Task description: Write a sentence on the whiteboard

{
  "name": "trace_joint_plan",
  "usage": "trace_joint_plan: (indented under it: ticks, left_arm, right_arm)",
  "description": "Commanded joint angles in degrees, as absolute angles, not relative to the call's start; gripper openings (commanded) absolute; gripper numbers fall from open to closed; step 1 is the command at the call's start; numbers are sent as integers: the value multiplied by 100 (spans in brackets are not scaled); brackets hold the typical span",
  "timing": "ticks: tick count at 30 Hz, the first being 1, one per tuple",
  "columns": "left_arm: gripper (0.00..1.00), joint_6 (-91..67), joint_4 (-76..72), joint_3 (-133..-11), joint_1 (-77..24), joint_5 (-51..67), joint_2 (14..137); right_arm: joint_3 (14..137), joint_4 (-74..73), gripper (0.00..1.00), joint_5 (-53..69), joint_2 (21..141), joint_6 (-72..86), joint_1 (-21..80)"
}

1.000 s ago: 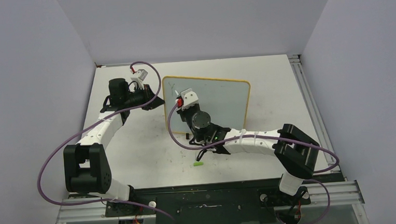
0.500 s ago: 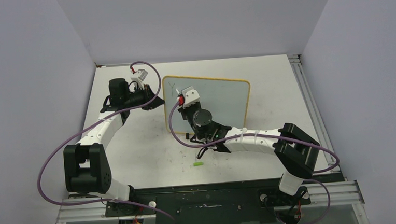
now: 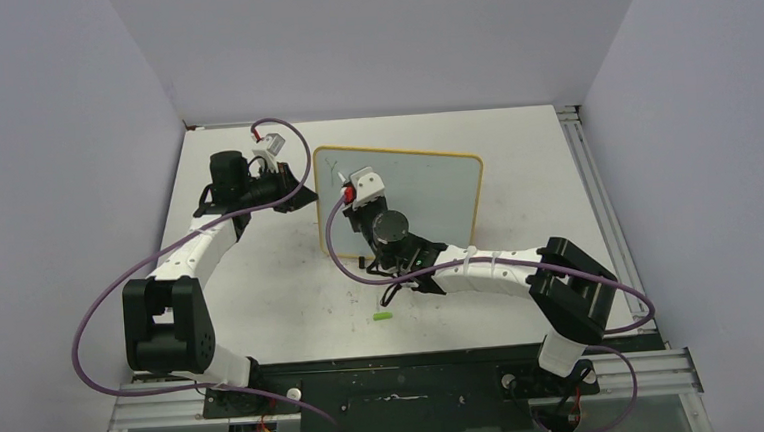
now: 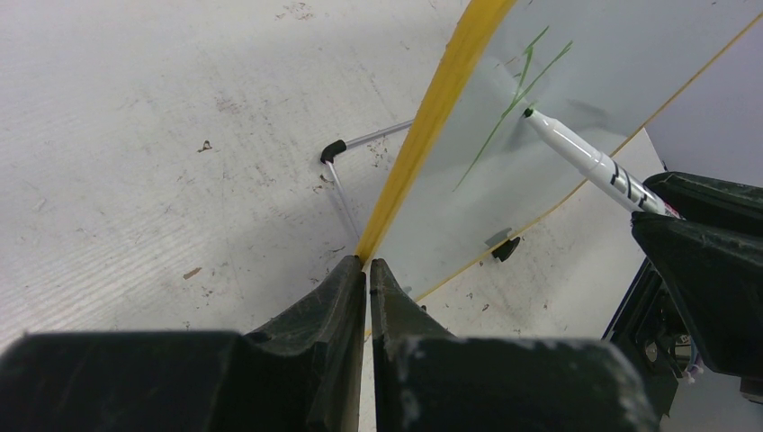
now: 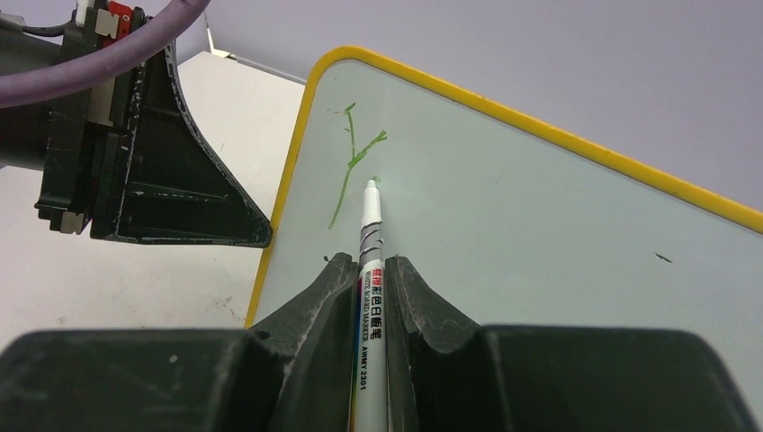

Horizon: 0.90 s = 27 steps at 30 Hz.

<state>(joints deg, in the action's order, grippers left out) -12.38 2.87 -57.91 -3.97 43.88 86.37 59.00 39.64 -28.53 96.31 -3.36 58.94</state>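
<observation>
The whiteboard (image 3: 426,188) stands tilted on the table, pale with a yellow frame (image 4: 441,108). My left gripper (image 3: 306,193) (image 4: 368,264) is shut on its left edge, and the yellow rim runs in between the fingertips. My right gripper (image 3: 358,212) (image 5: 369,261) is shut on a white marker (image 5: 370,225) (image 4: 585,157). The marker's tip touches the board (image 5: 540,234) just right of a green "Y" stroke (image 5: 351,162) (image 4: 513,99), the only part of the sentence that shows.
A small green cap (image 3: 382,317) lies on the table in front of the right forearm. The board's black clip foot (image 4: 507,248) and a thin wire leg (image 4: 335,148) rest on the table. Grey walls close in on three sides.
My right wrist has shifted slightly right along the board with the marker. The left arm and the board have not moved.
</observation>
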Motion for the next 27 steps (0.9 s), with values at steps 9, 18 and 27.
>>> trace_joint_plan:
  ticks: [9, 18, 27]
  left_arm:
    - [5, -1215, 301, -6027, -501, 4658, 8622]
    - [5, -1222, 307, -6028, -501, 4658, 8622]
    - [5, -1218, 300, -6022, -501, 4656, 8622]
  right_arm:
    - [5720, 3874, 5, -2960, 9389, -252, 5871]
    - [5658, 3967, 5, -3146, 9299, -288, 5862]
    - [5774, 4074, 5, -3237, 9278, -417, 5845]
